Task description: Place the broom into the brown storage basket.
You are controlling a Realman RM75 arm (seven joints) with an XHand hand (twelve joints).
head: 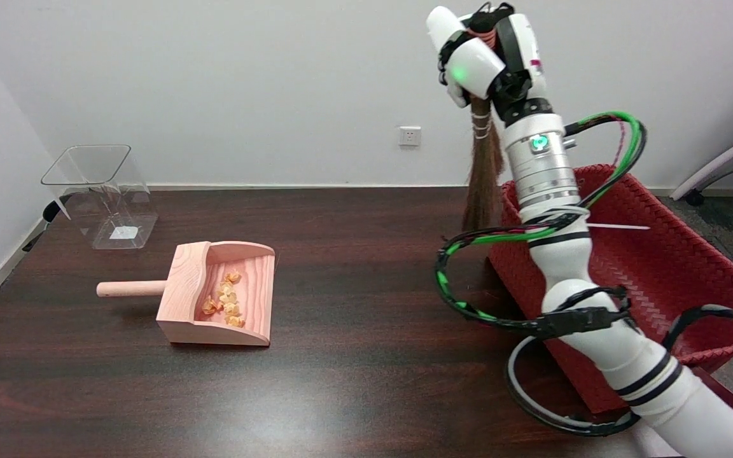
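My right hand [484,54] is raised high at the upper right, and it grips the top of a small brown broom [484,172]. The broom hangs bristles down, with its tips just above the table by the far left corner of the woven reddish-brown basket [672,267]. The basket stands at the table's right side, partly over its edge, and my forearm crosses in front of it. The broom's handle is hidden inside the hand.
A pink wooden dustpan [217,294] with several orange scraps in it lies left of centre, handle pointing left. A clear plastic bin [100,194] stands at the far left. Cables loop off my arm near the basket's front. A chair base shows at the far right.
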